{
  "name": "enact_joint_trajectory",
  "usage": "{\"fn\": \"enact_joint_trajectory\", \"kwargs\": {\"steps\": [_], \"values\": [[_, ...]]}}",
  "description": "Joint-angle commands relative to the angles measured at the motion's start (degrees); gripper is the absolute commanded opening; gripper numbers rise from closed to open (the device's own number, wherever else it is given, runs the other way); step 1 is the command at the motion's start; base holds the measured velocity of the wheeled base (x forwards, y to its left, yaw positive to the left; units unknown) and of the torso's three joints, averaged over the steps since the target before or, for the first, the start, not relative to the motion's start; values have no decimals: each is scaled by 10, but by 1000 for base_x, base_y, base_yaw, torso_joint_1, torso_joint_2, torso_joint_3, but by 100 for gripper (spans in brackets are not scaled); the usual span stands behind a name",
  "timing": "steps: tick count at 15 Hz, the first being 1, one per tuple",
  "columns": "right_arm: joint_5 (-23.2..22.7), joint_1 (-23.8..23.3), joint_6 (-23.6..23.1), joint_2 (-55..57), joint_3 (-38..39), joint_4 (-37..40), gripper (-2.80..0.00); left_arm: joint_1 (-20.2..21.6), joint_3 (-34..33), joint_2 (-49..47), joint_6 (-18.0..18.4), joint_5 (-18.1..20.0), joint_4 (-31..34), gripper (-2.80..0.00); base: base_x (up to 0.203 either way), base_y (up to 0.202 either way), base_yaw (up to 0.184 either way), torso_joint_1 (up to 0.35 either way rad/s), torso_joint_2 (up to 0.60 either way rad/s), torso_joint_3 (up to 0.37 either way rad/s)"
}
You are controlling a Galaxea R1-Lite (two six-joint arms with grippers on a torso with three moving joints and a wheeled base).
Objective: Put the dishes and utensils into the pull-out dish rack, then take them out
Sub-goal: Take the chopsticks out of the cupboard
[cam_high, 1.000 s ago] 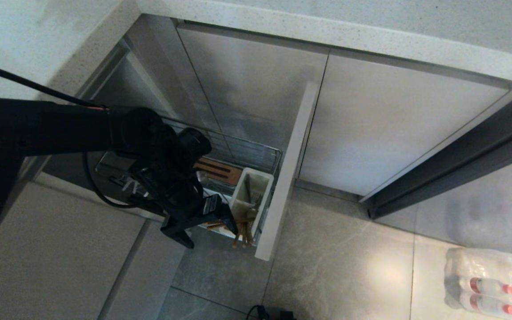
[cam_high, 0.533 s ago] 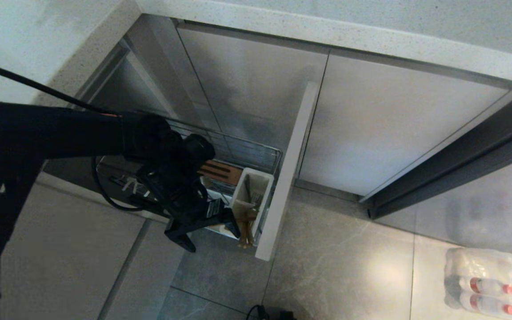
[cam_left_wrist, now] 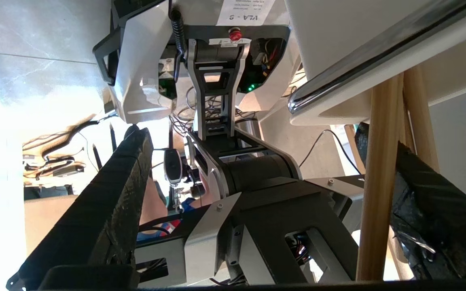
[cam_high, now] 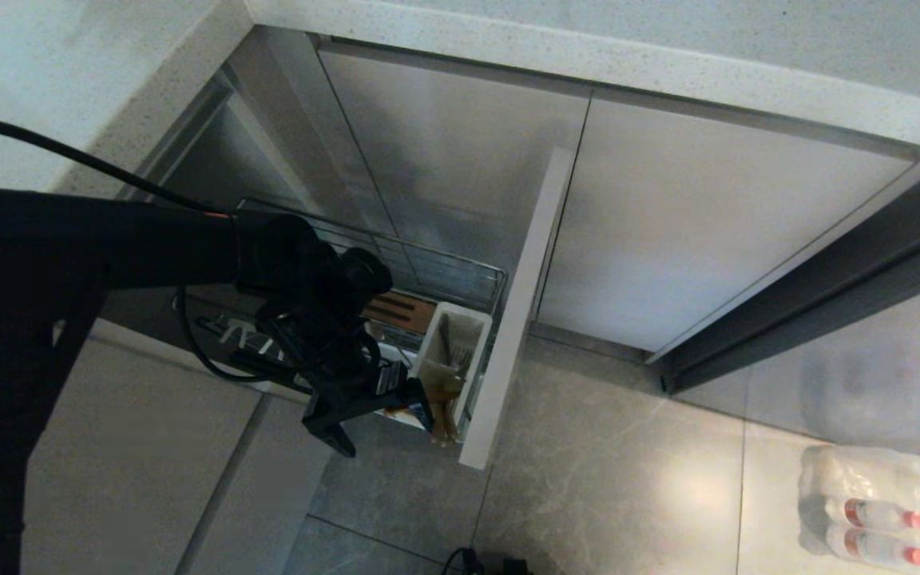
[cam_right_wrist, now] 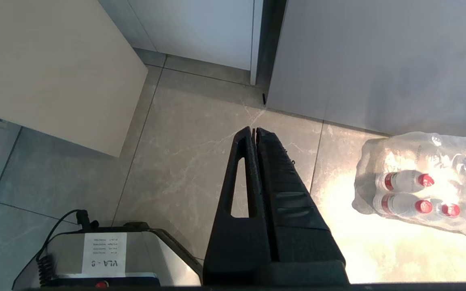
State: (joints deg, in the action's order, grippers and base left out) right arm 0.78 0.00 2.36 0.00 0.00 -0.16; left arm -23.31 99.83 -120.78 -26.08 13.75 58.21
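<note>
the pull-out dish rack (cam_high: 460, 275) is seen drawn out of the cabinet at the centre of the head frame, its beige front panel (cam_high: 520, 307) running down the right of the wire basket. the white utensil caddy (cam_high: 452, 347) is set in the basket's near right corner, against that panel, and the brown slotted wooden strip (cam_high: 396, 307) is seen just to its upper left. the chopsticks (cam_high: 442, 419) are stood in the caddy, their light-brown ends sticking out past the rack's lower edge; a fork (cam_high: 460, 355) is made out inside the caddy.

the left gripper (cam_high: 384, 419) is reached in from the left of the head frame on a black arm and is held just left of the chopsticks, at lower centre. its jaws are spread wide. in the left wrist frame the chopsticks (cam_left_wrist: 378, 194) are seen at the right, running beside the right finger (cam_left_wrist: 431, 210), while the other finger (cam_left_wrist: 107, 210) is far off at the left; whether the sticks touch the pad cannot be told. a chrome rack rail (cam_left_wrist: 378, 56) is crossed at the upper right.

the right gripper (cam_right_wrist: 255, 133) is hung over the floor tiles (cam_right_wrist: 196, 141) at the centre of the right wrist frame, its jaws pressed together on nothing. a wrapped pack of bottles (cam_right_wrist: 423, 190) is lying at the right of that frame.
</note>
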Motion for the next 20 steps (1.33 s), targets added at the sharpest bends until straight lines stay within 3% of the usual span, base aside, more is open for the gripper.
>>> {"fn": "enact_joint_trajectory", "kwargs": {"steps": [1,7,8,20], "values": [[0,0,0,1,0,0,-280,0,2,-2,-2,0,2,0,0,0,0,0,0,0],[0,0,0,1,0,0,-280,-1,9,-3,-2,0,21,0,0,0,0,0,0,0],[0,0,0,1,0,0,-280,-1,10,-3,-3,0,22,-280,0,0,0,0,0,0],[0,0,0,1,0,0,-280,-6,10,-2,-4,1,28,-280,0,0,0,0,0,0]]}}
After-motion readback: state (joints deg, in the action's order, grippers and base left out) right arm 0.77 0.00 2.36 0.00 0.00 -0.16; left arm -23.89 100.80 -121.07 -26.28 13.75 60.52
